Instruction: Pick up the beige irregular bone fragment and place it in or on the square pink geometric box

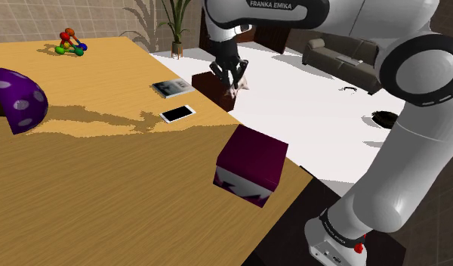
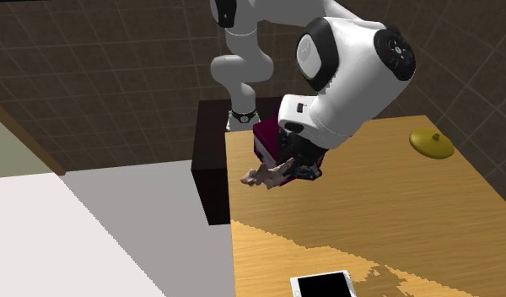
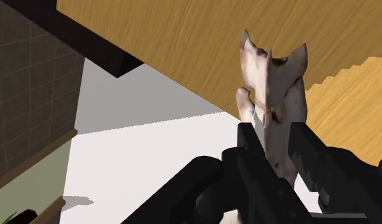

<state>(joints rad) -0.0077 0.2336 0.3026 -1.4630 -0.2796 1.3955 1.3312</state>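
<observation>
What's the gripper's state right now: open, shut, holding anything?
Gripper: closed on the bone fragment, which is clasped between its two fingers.

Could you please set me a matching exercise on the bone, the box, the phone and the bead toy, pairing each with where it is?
Things:
1 bone
2 box
3 phone
4 toy

Places:
A lying flat on the table, screen up
B at the far table corner in the shoulder view
C clasped in the gripper
D standing at the table's edge, low in the shoulder view

Pairs: 1-C; 2-D; 3-A; 4-B
</observation>
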